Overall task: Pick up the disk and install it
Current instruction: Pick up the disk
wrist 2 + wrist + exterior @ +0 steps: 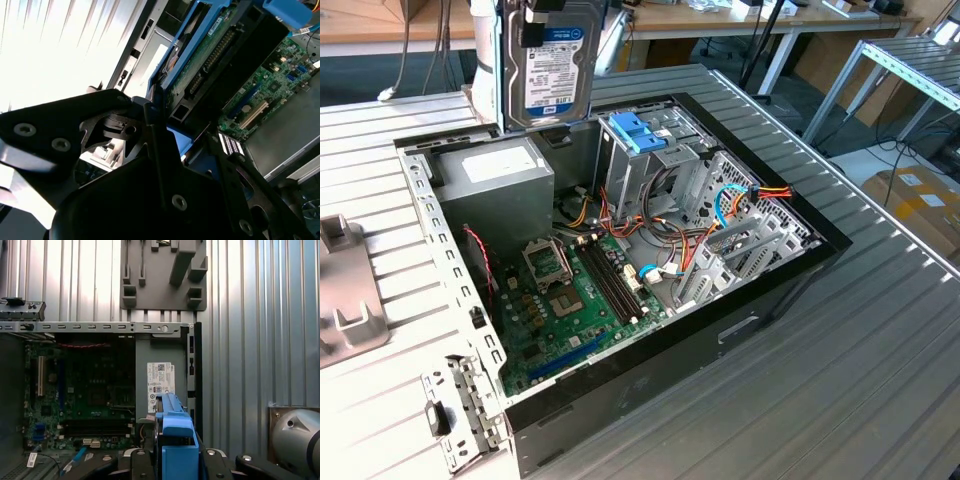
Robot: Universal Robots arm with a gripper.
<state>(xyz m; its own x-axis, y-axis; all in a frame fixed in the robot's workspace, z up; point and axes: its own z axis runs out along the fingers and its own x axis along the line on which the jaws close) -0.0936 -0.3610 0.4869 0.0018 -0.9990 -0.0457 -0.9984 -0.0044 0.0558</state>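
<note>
The disk (556,62) hangs upright in the air above the back left corner of the open computer case (790,275), label facing the exterior view. Its silver-grey body is framed by bright blue rails. My gripper (542,12) is shut on it from above, at the top edge of the exterior view. In the second wrist view the disk's green circuit side and blue rail (207,60) run away from the black fingers (150,120). In the first wrist view the blue rail end (175,435) sits between the jaws, over the power-supply box (160,375).
Inside the case lie a green motherboard (560,300), a grey power-supply box (495,175), a metal drive cage with a paler blue bracket (638,130) and coloured cables (740,195). A grey fixture plate (345,290) lies on the ribbed table at the exterior view's left.
</note>
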